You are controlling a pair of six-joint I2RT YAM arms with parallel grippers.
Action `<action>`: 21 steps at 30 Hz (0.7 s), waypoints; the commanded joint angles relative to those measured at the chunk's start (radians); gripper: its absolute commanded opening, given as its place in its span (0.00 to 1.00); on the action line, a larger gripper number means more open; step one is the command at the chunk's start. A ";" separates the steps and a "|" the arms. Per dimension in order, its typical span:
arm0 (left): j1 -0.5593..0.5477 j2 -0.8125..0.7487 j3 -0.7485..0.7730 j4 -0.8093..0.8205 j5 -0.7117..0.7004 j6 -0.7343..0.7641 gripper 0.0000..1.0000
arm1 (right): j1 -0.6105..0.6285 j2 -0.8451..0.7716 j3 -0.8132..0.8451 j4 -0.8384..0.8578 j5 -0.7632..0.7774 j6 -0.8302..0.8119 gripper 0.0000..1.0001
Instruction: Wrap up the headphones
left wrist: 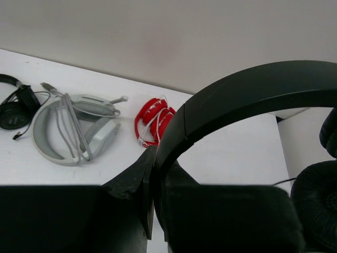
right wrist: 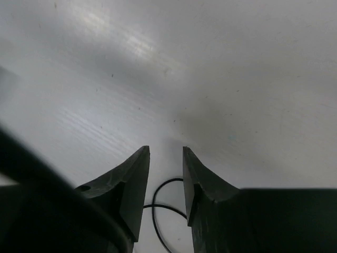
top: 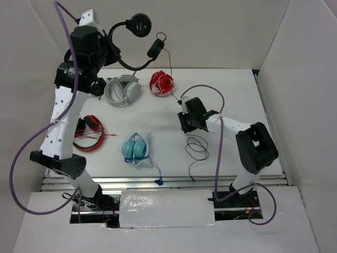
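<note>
all-black padded on-ear headphones (top: 140,23) aloft behind red corded bundle (top: 161,83), left gripper (left wrist: 155,182) clamped on headband; right gripper (right wrist: 166,158) nearer than bundle, narrowly parted, apparently empty: centre thin black cable loop (right wrist: 156,197) before pinching.

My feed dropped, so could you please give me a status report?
Left fingers shut on black headphones, at headband, held aloft. Right fingers apart, over its slack cable. Nothing blocking.
</note>
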 commanded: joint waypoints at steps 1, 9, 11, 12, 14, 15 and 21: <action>0.046 -0.026 0.000 0.058 0.024 -0.041 0.00 | 0.046 0.016 0.025 -0.123 -0.014 -0.025 0.14; 0.074 0.101 -0.021 0.028 -0.101 -0.079 0.00 | 0.303 -0.227 -0.084 -0.163 0.217 0.063 0.00; 0.067 0.145 -0.031 0.030 -0.094 -0.091 0.00 | 0.360 -0.284 -0.043 -0.250 0.255 0.055 0.00; 0.065 0.161 -0.034 0.029 -0.095 -0.091 0.00 | 0.385 -0.293 -0.021 -0.280 0.304 0.052 0.00; 0.042 0.200 -0.034 0.021 -0.103 -0.096 0.00 | 0.460 -0.301 0.051 -0.370 0.388 0.037 0.00; 0.031 0.210 -0.038 0.021 -0.114 -0.096 0.00 | 0.486 -0.294 0.079 -0.399 0.422 0.031 0.00; -0.039 0.234 -0.158 0.091 -0.154 0.000 0.00 | 0.629 -0.226 0.286 -0.635 0.637 -0.078 0.00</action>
